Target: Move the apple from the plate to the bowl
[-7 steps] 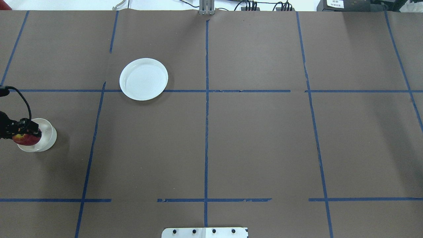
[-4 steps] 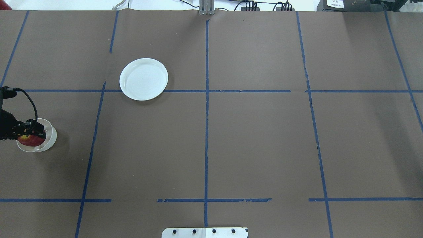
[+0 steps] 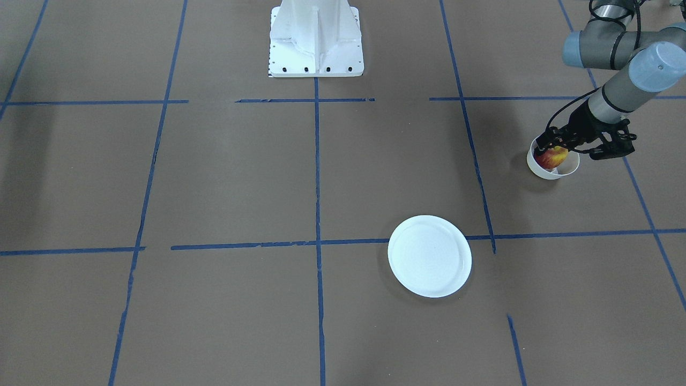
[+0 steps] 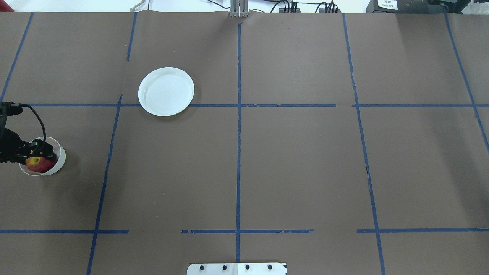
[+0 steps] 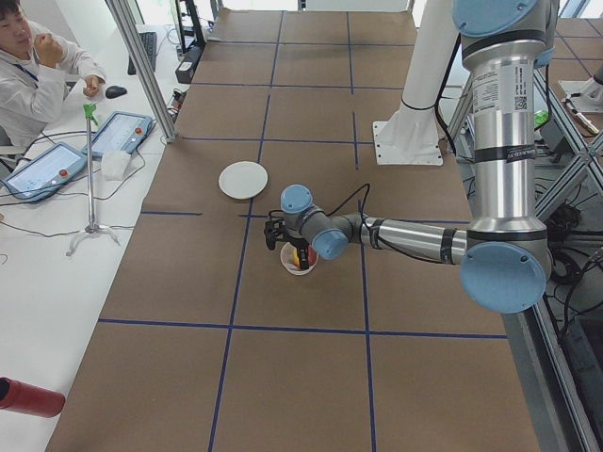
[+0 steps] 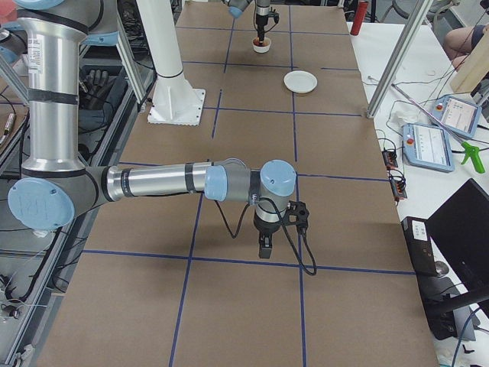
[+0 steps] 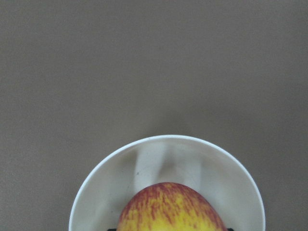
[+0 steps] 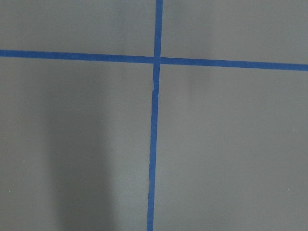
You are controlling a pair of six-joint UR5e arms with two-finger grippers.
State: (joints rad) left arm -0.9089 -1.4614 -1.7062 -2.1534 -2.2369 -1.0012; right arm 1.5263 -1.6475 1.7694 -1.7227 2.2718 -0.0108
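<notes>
Covering the tabletop, brown paper carries a blue tape grid. At the left edge, the left gripper releases the apple inside the bowl. The plate sits toward the far edge, left of centre. Toward the right edge hangs the right gripper; I cannot tell how its fingers stand. Tablets lie on a white desk beyond the far edge.

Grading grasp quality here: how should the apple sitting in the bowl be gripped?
Grip the apple across its widest middle, coming straight down from above. It is round, and the deep walls of the bowl ring it, which would likely block any sideways approach.
</notes>
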